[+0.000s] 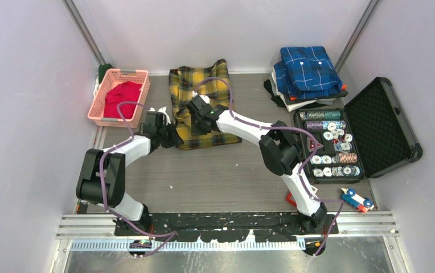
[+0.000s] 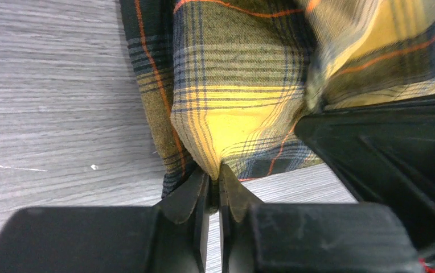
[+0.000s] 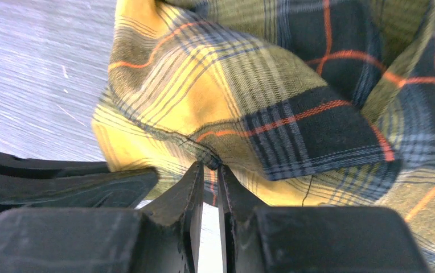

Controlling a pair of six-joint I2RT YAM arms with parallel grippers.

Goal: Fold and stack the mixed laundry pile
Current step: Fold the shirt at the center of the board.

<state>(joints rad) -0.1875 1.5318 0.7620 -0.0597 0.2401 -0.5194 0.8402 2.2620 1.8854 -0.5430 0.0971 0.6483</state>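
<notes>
One grey wood-grain table [image 1: 215, 176] carries everything, with two arms reaching over it from the near edge. At the right side one black case [image 1: 383, 125] lies open, rows of chips [image 1: 332, 142] in its tray. One yellow shirt [image 1: 201, 96] is spread at the far middle of the table. Its long axis runs from the back wall toward the arms, and which end is the collar cannot be told. One pink basket [image 1: 98, 108] stands just left of it at the far left and holds one red T-shirt [image 1: 121, 98], bunched inside. One folded blue shirt [image 1: 306, 71] tops a small pile at the far right, behind the case. The left gripper [image 2: 214, 173] is clenched on a fold at the yellow shirt's near left edge, with cloth pinched between its fingertips and bulging above them. The right gripper [image 3: 209, 170] is also clamped on a fold of the yellow shirt, slightly farther in, just beside the left one. One small toy car [image 1: 356, 199] lies near the right arm's base.
</notes>
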